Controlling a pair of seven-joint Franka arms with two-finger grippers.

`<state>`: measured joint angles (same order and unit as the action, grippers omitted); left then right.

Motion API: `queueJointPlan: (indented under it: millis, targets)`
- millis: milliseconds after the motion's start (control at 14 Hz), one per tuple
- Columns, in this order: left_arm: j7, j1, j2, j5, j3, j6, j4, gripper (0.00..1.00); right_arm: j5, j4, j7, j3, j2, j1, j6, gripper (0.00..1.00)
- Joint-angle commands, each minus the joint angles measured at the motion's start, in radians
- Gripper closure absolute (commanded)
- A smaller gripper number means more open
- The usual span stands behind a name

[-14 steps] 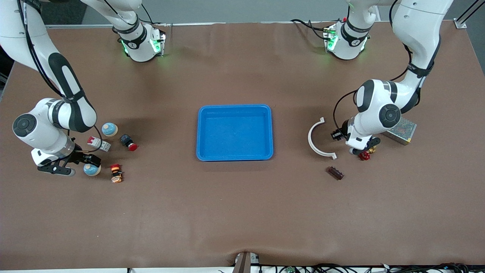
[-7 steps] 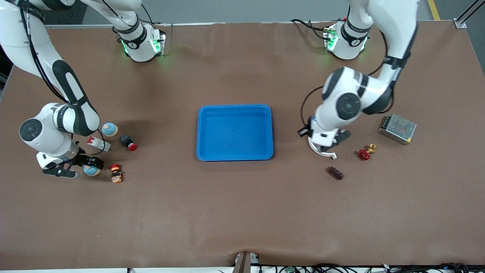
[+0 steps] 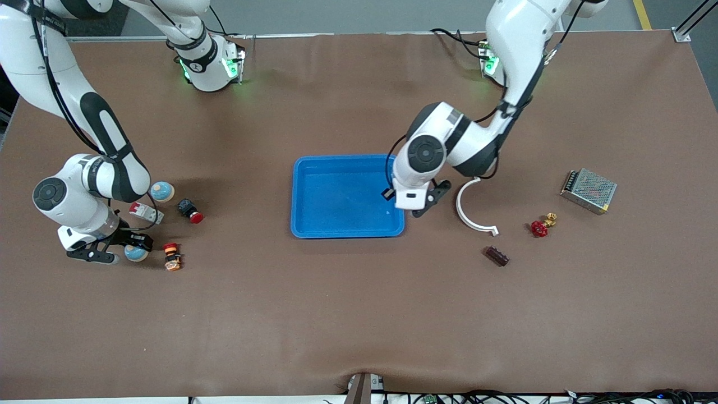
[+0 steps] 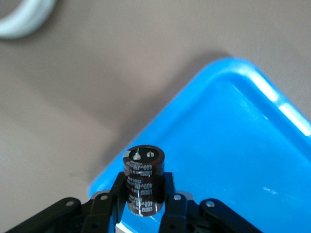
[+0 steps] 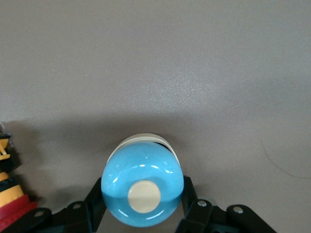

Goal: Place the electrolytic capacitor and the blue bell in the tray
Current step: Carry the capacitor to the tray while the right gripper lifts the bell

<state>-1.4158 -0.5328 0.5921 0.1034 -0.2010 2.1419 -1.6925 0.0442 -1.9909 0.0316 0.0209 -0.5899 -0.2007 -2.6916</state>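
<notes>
Gripping: left gripper (image 4: pixel 142 206) clamped capacitor (image 4: pixel 143 180) over tray (image 3: pixel 348 233) rim.
Bell (image 5: pixel 142 183): pinched by right gripper (image 5: pixel 141 204); smooth dome, slip-prone.

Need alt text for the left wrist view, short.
The left claw is shut on a dark electrolytic capacitor with white printing on its sleeve, held over the rim at a corner of the bright blue tray. Brown table fills the rest, with part of a white curved piece at the edge of the picture.
</notes>
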Motion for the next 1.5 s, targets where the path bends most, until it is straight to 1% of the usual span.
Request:
queueJointPlan:
  millis: [0,143,214,286,429,500,571,643,786,929,1071,1143,1286,1429]
  targets:
    - [-0.08,-0.047,0.089,0.013,0.008,0.004,0.091,1.0,0.003,0.02,-0.009,-0.022,0.024,0.003,0.074,1.0]
    - [-0.107,-0.062,0.113,0.016,0.008,0.05,0.093,1.0,0.002,0.061,-0.068,-0.03,0.071,0.026,0.216,1.0]
    - [-0.121,-0.073,0.123,0.016,0.009,0.062,0.091,1.0,0.002,0.082,-0.135,-0.03,0.094,0.05,0.305,1.0]
    - [-0.13,-0.076,0.136,0.015,0.008,0.064,0.091,1.0,0.0,0.096,-0.21,-0.035,0.119,0.081,0.361,1.0]
    - [-0.132,-0.088,0.147,0.012,0.009,0.07,0.09,1.0,-0.021,0.093,-0.403,-0.055,0.151,0.131,0.381,1.0]
    - [-0.133,-0.087,0.152,0.012,0.009,0.07,0.09,0.89,-0.023,0.092,-0.526,-0.067,0.154,0.17,0.38,1.0]
    - [-0.133,-0.087,0.153,0.009,0.011,0.07,0.091,0.34,-0.021,0.092,-0.662,-0.075,0.154,0.214,0.377,1.0]
    - [-0.133,-0.088,0.152,0.009,0.011,0.07,0.091,0.0,-0.021,0.095,-0.78,-0.078,0.154,0.269,0.371,1.0]
    - [-0.13,-0.081,0.141,0.007,0.014,0.07,0.094,0.0,-0.02,0.098,-0.989,-0.078,0.15,0.377,0.362,1.0]
    - [-0.127,-0.07,0.118,0.004,0.023,0.063,0.103,0.0,-0.021,0.093,-1.126,-0.078,0.15,0.46,0.357,1.0]
    - [-0.121,-0.027,0.079,-0.02,0.029,0.056,0.103,0.0,-0.021,0.081,-1.237,-0.078,0.153,0.536,0.355,1.0]
    - [-0.118,-0.006,0.052,-0.039,0.029,0.043,0.103,0.0,-0.021,0.063,-1.298,-0.078,0.154,0.579,0.337,1.0]
    - [-0.111,0.043,0.008,-0.051,0.029,0.021,0.103,0.0,-0.021,0.003,-1.422,-0.078,0.157,0.662,0.244,1.0]
    - [-0.05,0.095,-0.024,-0.071,0.028,-0.019,0.103,0.0,-0.021,-0.015,-1.51,-0.078,0.153,0.727,0.21,1.0]
